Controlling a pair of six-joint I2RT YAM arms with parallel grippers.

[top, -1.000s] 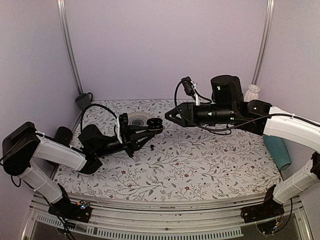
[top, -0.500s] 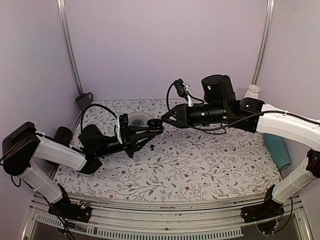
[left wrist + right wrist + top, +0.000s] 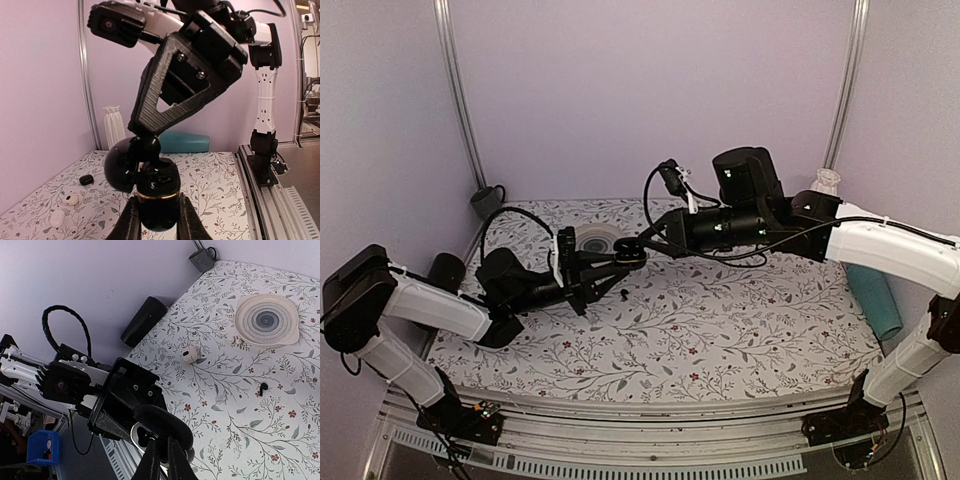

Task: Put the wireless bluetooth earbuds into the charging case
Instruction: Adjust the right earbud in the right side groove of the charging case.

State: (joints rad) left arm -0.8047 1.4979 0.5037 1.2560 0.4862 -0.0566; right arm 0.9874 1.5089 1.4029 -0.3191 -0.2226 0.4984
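Note:
My left gripper (image 3: 617, 265) is shut on the black charging case (image 3: 157, 195) and holds it above the table, its lid (image 3: 120, 167) open to the left. The case also shows in the top view (image 3: 632, 253). My right gripper (image 3: 642, 244) reaches in from the right. Its fingers are nearly closed on a small black earbud (image 3: 145, 147) right at the case's opening. In the right wrist view the gripper (image 3: 163, 456) touches the open case (image 3: 165, 426). A second tiny black earbud (image 3: 262, 388) lies on the cloth below (image 3: 623, 295).
A white swirl-patterned plate (image 3: 598, 240) sits behind the case. White oval cases (image 3: 69, 200) and a small black lump (image 3: 86, 179) lie on the cloth. A teal cylinder (image 3: 875, 300) and white vase (image 3: 825, 183) stand at the right, a black cylinder (image 3: 447, 270) and grey cup (image 3: 487, 200) at the left.
My right arm has moved left until its fingertips reach the case's opening. My left gripper has held the case still.

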